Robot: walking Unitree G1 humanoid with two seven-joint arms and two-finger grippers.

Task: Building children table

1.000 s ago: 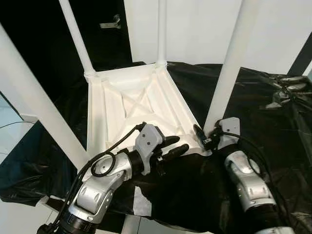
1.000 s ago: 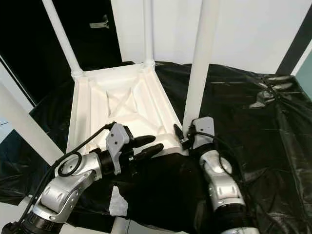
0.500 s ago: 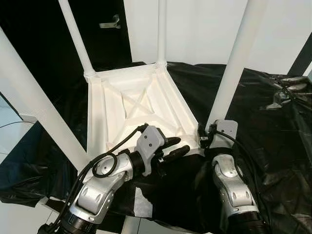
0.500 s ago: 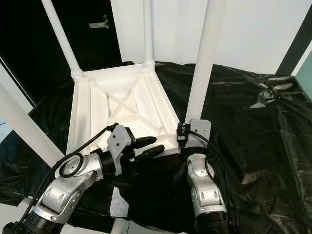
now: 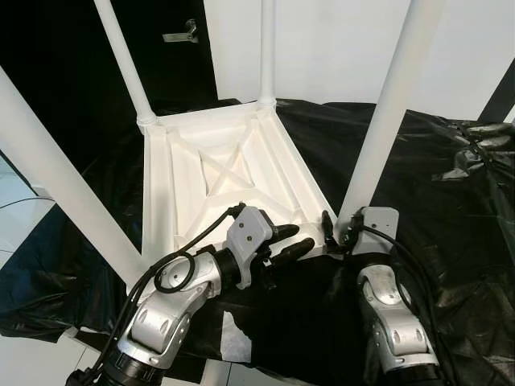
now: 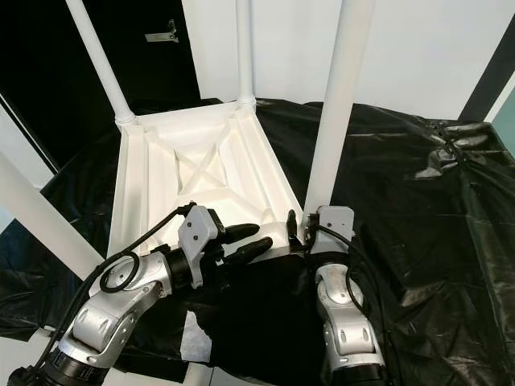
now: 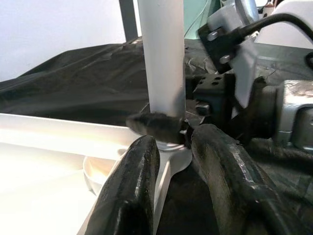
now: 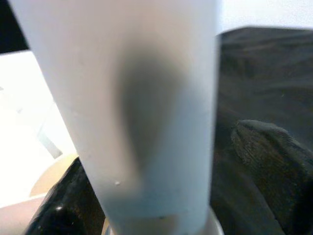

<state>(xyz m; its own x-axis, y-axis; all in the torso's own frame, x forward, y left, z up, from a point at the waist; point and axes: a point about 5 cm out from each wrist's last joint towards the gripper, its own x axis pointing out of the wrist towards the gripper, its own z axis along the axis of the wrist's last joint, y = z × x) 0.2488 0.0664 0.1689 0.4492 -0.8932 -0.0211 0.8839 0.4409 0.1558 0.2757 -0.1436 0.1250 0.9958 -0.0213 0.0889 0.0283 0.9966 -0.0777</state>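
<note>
A white children's table [image 5: 173, 173] lies upside down on a black sheet, its legs pointing up. My right gripper [image 5: 341, 228] is at the foot of the near right leg [image 5: 385, 112], where it meets the table's corner, and is open around it. In the right wrist view the leg [image 8: 142, 98] stands between the two black fingers [image 8: 264, 147]. My left gripper [image 5: 302, 236] hovers over the table's near rim, just left of that corner. Its fingers [image 7: 132, 196] are slightly apart and open, pointing at the leg's foot [image 7: 161, 58].
The black plastic sheet [image 5: 451, 209] covers the work surface and bunches up at the right [image 5: 475, 149]. Three more legs rise at the near left [image 5: 56, 169], far left [image 5: 121, 56] and far middle [image 5: 266, 48]. A white scrap [image 5: 233, 334] lies near the front edge.
My right wrist has turned around the foot of the near right leg, and its forearm swung left, then partly back. The left gripper has stayed almost still.
</note>
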